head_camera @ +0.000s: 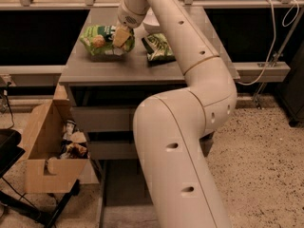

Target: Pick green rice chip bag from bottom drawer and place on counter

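Note:
The green rice chip bag (100, 39) is bright green with round tan rice-cake pictures. It sits low at the left of the grey counter (95, 68); I cannot tell whether it rests on the counter. My gripper (121, 37) is at the bag's right end, its tan fingers opening at the bag. The long white arm reaches up from the lower middle of the view to it. The bottom drawer (116, 194) stands pulled out below the cabinet; the arm hides most of it.
A paler green bag with dark stripes (159, 47) lies on the counter to the right of the gripper. A white bowl (151, 23) stands behind it. An open cardboard box (45, 151) with clutter stands left of the cabinet. Two closed drawer fronts (102, 118) face me.

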Tool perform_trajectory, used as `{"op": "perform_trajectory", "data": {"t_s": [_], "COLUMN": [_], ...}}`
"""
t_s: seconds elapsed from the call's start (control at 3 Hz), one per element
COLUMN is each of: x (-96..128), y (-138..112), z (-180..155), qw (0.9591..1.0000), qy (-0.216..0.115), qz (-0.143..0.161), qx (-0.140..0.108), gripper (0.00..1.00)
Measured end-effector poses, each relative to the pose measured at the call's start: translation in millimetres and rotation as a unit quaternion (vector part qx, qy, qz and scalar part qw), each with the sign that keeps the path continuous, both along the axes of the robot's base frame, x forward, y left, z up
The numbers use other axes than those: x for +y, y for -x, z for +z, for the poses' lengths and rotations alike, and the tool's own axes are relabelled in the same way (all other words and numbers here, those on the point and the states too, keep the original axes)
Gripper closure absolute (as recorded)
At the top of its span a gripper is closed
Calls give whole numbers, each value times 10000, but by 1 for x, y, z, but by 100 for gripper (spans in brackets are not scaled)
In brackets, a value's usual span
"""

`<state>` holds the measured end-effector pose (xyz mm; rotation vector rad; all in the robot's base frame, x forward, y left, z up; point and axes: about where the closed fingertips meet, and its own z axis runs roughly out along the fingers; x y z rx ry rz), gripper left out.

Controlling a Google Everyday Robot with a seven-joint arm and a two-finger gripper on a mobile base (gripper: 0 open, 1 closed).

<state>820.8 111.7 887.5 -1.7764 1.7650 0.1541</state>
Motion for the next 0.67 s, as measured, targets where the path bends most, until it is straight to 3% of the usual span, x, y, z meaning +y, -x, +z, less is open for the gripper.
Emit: {"op": "perform_trajectory", "data": {"t_s": [0.67], "x": [6], "y": [-2], "z": [-8], "qw": [10000], "qy": [3], "qz": [21], "qx": [32], "gripper": [12]}}
